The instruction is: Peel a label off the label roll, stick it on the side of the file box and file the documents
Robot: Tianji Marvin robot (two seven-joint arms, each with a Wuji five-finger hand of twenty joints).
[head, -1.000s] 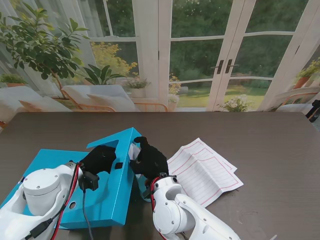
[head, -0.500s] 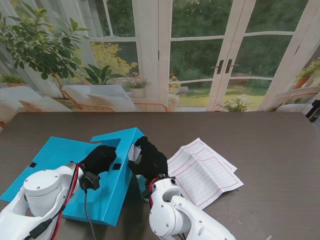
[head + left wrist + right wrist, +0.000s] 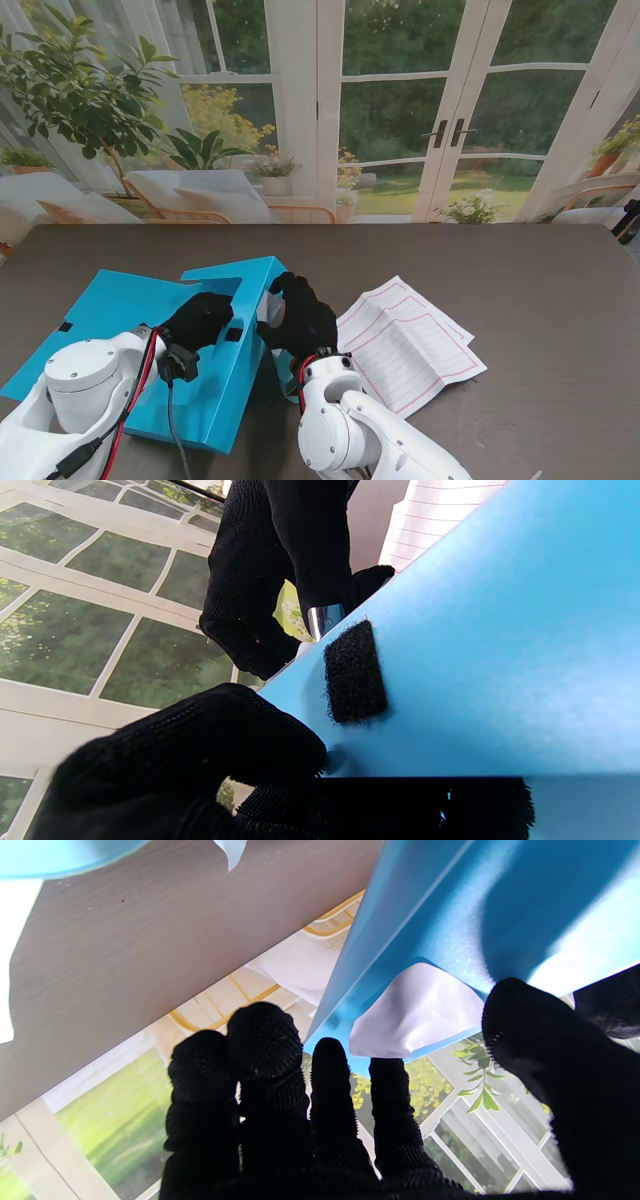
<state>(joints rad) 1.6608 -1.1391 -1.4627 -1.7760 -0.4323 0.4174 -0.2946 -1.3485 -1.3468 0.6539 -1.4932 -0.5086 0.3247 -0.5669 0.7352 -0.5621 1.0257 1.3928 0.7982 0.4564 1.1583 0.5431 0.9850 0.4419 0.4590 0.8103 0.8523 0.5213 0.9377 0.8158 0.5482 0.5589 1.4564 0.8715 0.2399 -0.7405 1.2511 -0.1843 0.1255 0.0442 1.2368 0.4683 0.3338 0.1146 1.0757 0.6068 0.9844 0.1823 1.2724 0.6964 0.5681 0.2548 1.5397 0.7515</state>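
Two glossy white rounded arm housings, black knit gloves on left hand (image 3: 200, 318) and right hand (image 3: 300, 318), red and black cables along left arm, red wire at right wrist, silver metal fingertip showing in left wrist view

file box (image 3: 500, 630) | velcro patch (image 3: 355, 672) | left hand (image 3: 190, 760) fingers (image 3: 260, 730) gripping edge

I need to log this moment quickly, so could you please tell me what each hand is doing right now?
Left hand: part open on the blue file box, gripping its flap.
Right hand: fingers on the white label at the box's edge; a firm grip cannot be told.
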